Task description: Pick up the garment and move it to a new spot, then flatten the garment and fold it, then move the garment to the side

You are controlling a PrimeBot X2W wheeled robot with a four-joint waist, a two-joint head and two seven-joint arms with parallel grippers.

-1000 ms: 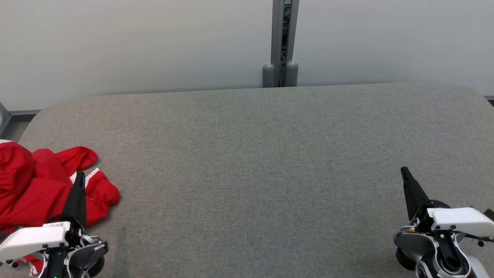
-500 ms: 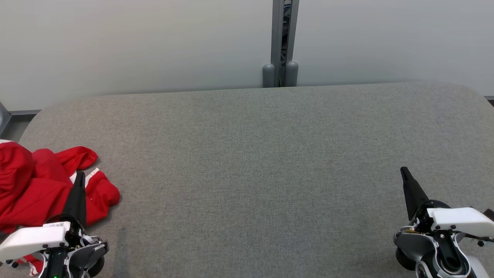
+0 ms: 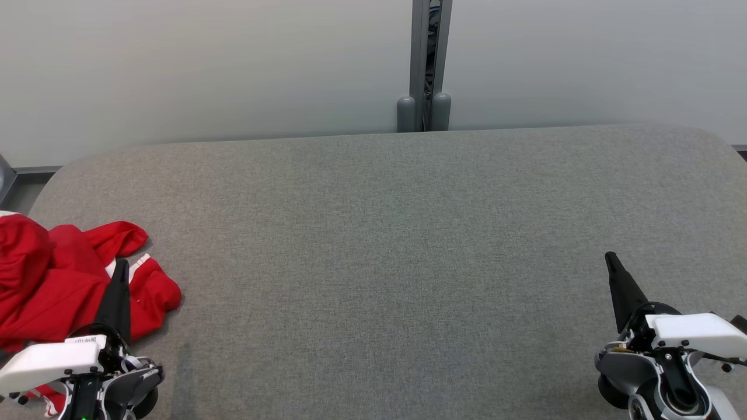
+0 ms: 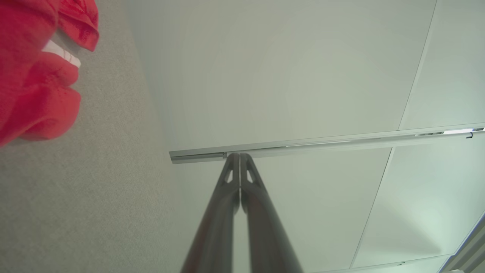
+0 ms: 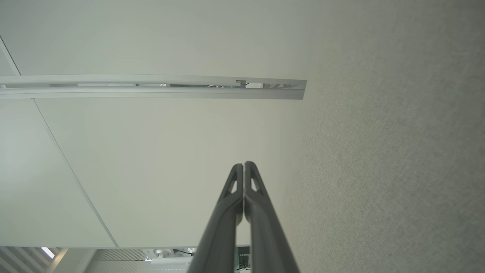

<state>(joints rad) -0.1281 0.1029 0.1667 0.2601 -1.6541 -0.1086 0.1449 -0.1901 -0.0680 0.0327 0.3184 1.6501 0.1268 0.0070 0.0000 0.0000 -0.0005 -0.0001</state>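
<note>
Lying bunched at the near left of the table point(image 3: 373, 233), red garment point(image 3: 46, 291) just left of the clenched, empty left pincer point(image 3: 121, 264). Well apart at near right, right pincer point(image 3: 610, 256) likewise clenched empty.

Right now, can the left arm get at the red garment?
Probably yes. The left pincer is shut and empty, right beside the crumpled red garment at the left edge of the table, with nothing between them. It would have to open and turn toward the cloth first.
</note>
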